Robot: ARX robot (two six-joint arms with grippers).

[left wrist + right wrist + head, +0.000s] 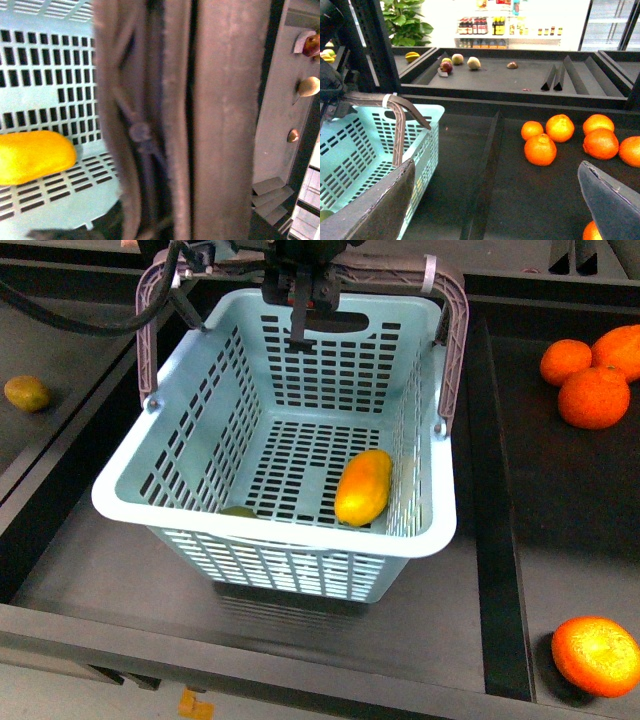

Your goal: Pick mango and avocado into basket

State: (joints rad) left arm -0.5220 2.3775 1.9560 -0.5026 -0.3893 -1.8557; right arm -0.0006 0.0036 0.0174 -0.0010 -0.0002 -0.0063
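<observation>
Judged near the end of the task: mango (pixel 363 488) lay on the floor of the basket (pixel 420 542) toward 4 o'clock, close to the right wall; a dull olive sliver at the near rim, about 7 o'clock (pixel 239 511), was probably the avocado, mostly hidden by the rim.

Left gripper (pixel 300 290) hung at 12 o'clock over the far wall, at the gathered brown-purple handles (pixel 455 335). Left wrist view was filled by those handle bars (pixel 220 120) pressed up against the lens, mango (pixel 32 156) beyond on the lattice. Jaws sat around the handles by the look of it, but whether clenched could not be told. Right gripper (pixel 495 205) stood released, jaws spread wide, held back on the near side, facing the basket and oranges (pixel 540 149).

Judged best, if a lift was meant: gripped both handles together at mid-span, raised straight up and slowly, kept the basket level so the mango did not roll.

Edges and room: basket sat in its own counter bay, a raised divider (pixel 497 540) at 3 o'clock, a step edge at 9 o'clock with a small yellow-green fruit (pixel 26 393) beyond. Oranges (pixel 594 397) lay well apart past the divider. Open room mostly overhead and toward 6 o'clock.
</observation>
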